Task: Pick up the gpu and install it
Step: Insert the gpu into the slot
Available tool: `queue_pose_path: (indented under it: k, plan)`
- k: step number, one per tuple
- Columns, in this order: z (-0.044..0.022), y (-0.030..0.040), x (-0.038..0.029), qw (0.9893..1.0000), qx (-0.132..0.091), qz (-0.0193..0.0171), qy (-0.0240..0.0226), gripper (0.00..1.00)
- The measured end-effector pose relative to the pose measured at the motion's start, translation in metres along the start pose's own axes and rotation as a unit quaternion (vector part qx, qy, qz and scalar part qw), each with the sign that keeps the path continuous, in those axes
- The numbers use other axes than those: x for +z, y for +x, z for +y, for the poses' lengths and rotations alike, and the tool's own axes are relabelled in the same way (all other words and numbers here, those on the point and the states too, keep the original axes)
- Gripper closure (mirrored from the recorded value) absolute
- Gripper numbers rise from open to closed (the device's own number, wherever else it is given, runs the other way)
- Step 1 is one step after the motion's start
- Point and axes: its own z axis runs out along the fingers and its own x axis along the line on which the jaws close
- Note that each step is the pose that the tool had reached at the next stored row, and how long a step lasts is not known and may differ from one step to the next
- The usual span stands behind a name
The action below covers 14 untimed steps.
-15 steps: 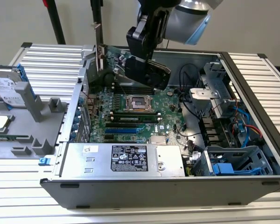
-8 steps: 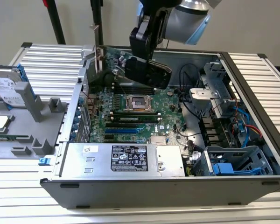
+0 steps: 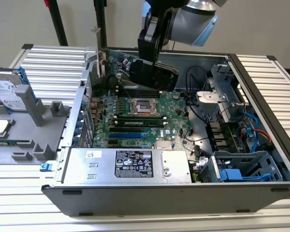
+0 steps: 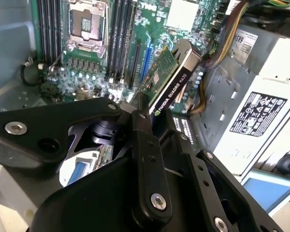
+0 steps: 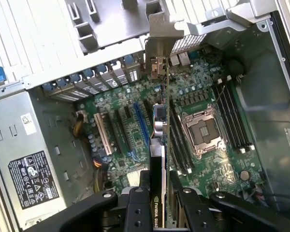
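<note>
My gripper [image 3: 146, 65] is shut on the gpu [image 3: 157, 72], a card with a green board on one face and a black cooler on the other. It hangs on edge above the far part of the green motherboard [image 3: 135, 121], inside the open computer case [image 3: 261, 111]. Its silver end bracket [image 3: 97, 48] rises above the case wall on the exterior view's left. In the first wrist view I see the gpu [image 5: 159, 125] edge-on between my black fingers [image 5: 137, 198], over the expansion slots [image 5: 142, 123]. In the second wrist view the gpu [image 4: 171, 79] reaches out from the gripper [image 4: 152, 118], clear of the board.
A grey power supply [image 3: 130, 164] runs along the case's near side. Blue drive bays [image 3: 241, 169] and cables [image 3: 253, 125] crowd the exterior view's right. The CPU socket [image 3: 142, 106] lies mid-board. A silver hard drive with blue rails [image 3: 7, 89] rests on a grey fixture [image 3: 36, 125] outside the case.
</note>
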Motion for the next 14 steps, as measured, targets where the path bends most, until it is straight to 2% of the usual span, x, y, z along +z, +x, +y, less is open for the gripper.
queue_pose_path:
  k: [7,14]
  plan:
    - [-0.0005,-0.0001,0.0000,0.9995,-0.032,0.0022,-0.0004,1.00]
    - [-0.0006,-0.0002,0.0000,0.9980,-0.063,0.0044,-0.0009,1.00]
